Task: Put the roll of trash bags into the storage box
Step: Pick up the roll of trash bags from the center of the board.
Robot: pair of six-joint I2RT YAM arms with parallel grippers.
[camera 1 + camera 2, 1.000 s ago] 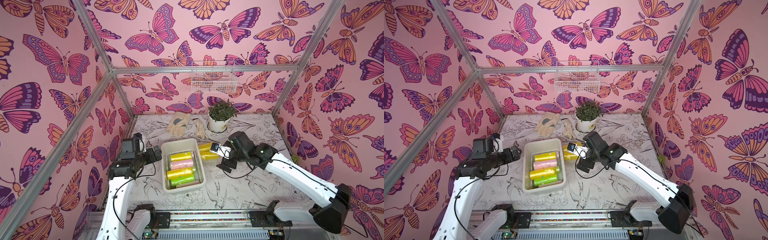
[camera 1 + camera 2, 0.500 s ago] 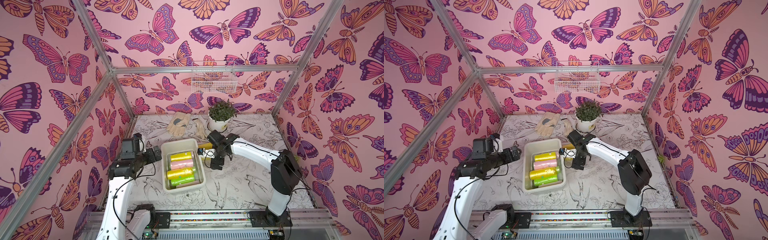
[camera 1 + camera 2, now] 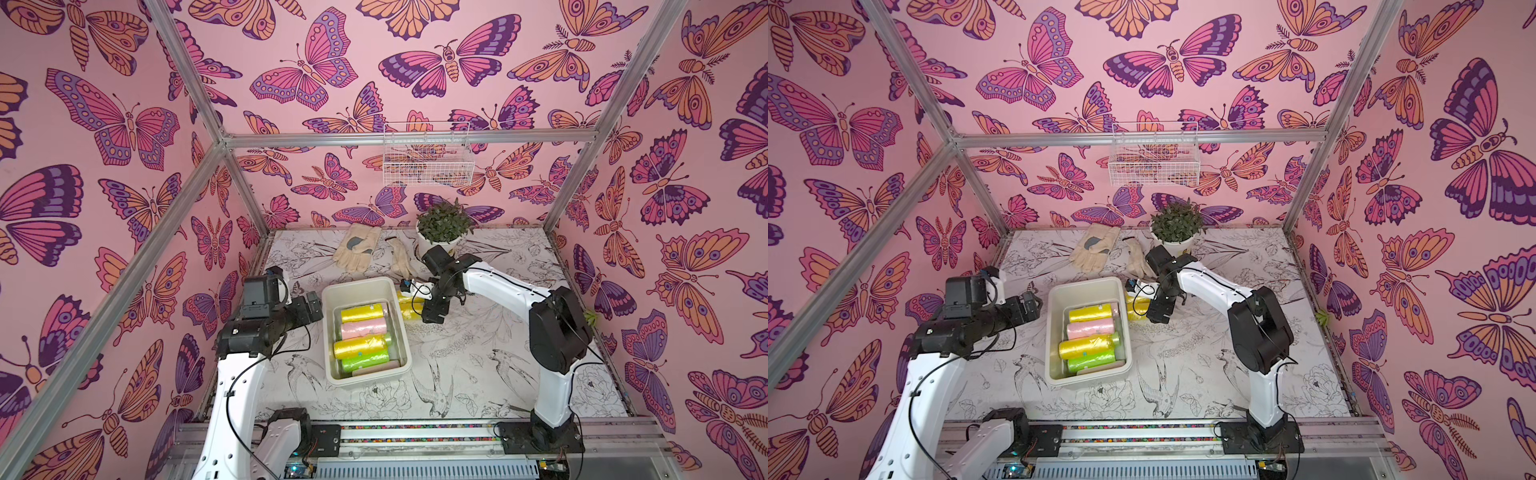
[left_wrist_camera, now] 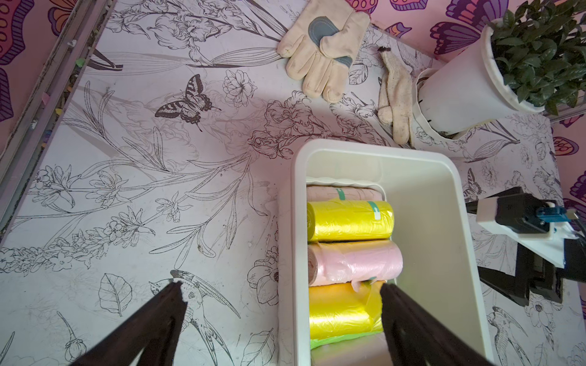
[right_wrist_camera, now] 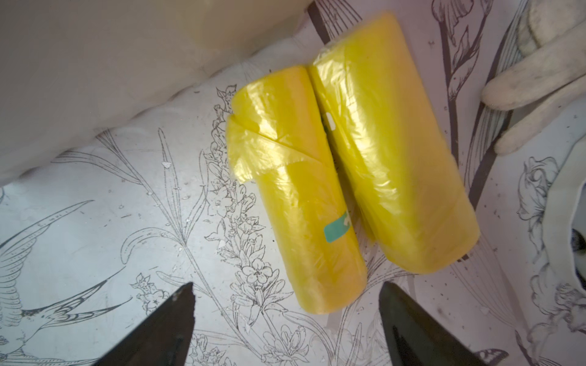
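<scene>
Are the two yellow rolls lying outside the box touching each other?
Touching: the right wrist view shows the stickered roll and the other roll pressed together lengthwise.

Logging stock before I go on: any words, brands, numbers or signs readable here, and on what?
No legible text in any view.
Teal sticker on the loose yellow roll: white mark, blurred, unreadable.
Teal stickers on rolls in the box: too small to read.
Gloves, pot: no print visible.
</scene>
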